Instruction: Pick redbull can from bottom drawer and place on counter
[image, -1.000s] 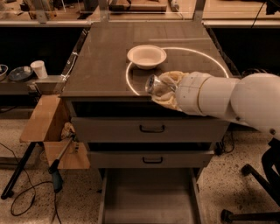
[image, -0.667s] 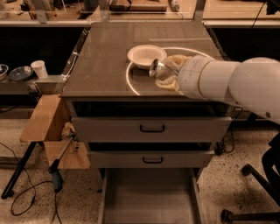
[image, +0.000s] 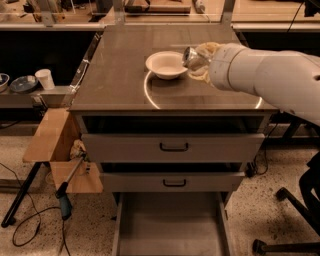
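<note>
My gripper is over the counter, just right of the white bowl, at the end of a thick white arm coming in from the right. It is shut on the redbull can, a small shiny silvery can held tilted with its end facing left toward the bowl. The can is lifted above the counter surface. The bottom drawer is pulled out at the bottom of the view, and its flat grey floor shows nothing on it.
A white bowl sits on the counter, close to the can's left. Two closed grey drawers with black handles are above the open one. Cardboard boxes and a cable lie at left; a chair base stands at right.
The arm has carried the can upward and back over the counter, from the front edge to beside the white bowl.
</note>
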